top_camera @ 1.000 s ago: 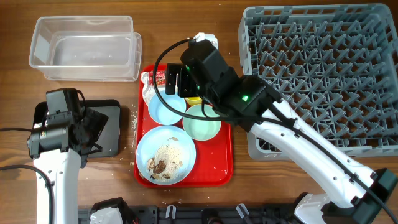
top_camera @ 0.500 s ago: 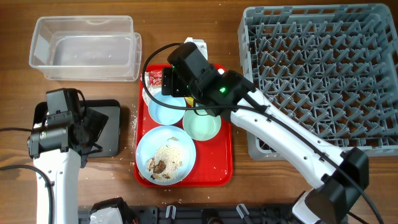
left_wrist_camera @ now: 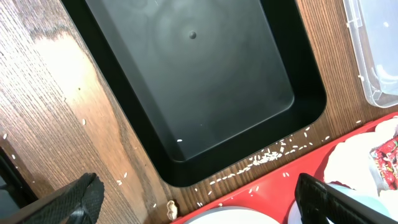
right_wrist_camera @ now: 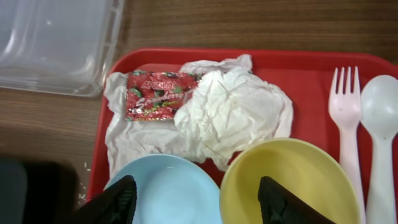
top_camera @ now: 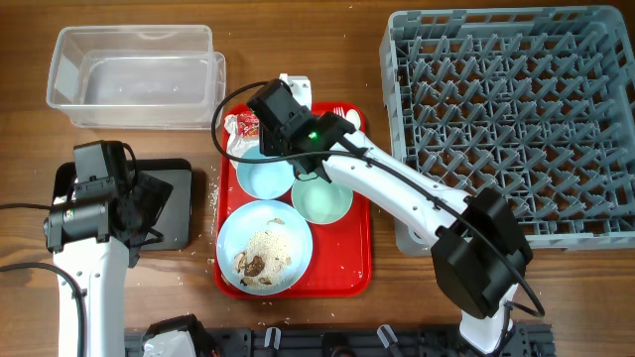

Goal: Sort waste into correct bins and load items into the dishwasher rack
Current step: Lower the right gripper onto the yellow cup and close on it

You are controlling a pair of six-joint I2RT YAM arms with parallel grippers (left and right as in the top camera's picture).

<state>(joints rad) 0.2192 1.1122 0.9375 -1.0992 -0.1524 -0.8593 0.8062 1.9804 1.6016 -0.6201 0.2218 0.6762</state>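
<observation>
**Fingers [right_wrist_camera: 118, 199] of right gripper [right_wrist_camera: 196, 186] standing apart over red serving tray [right_wrist_camera: 311, 62]**

Right gripper is hovering above the tray's far left corner, jaws parted, nothing gripped. One finger is hanging over the small light blue bowl [right_wrist_camera: 165, 190], the other over the small yellow cup [right_wrist_camera: 283, 180]; both vessels are sitting on the tray, side by side.

Crumpled white paper napkin [right_wrist_camera: 230, 118] is lying at the tray's far edge, just beyond bowl and cup. Red-and-white wrapper [right_wrist_camera: 158, 95] is resting on the napkin's left part. White fork [right_wrist_camera: 345, 118] and spoon [right_wrist_camera: 380, 112] are lying at the tray's far right.

Mint green bowl [top_camera: 322, 198] is sitting mid-tray. Large light blue plate [top_camera: 230, 233] is occupying the tray's near left, carrying rice-like crumbs [top_camera: 268, 243] and brown bits [top_camera: 253, 265].

Left gripper [left_wrist_camera: 198, 183] is hanging left of the tray, fingers wide apart and empty, above the black tray [left_wrist_camera: 186, 81]. Loose grains [left_wrist_camera: 267, 158] are lying between the black tray and the red tray.

Clear tub [top_camera: 134, 74] is standing beyond the tray's left side; dishwasher rack [top_camera: 516, 119] is standing to the tray's right.
</observation>
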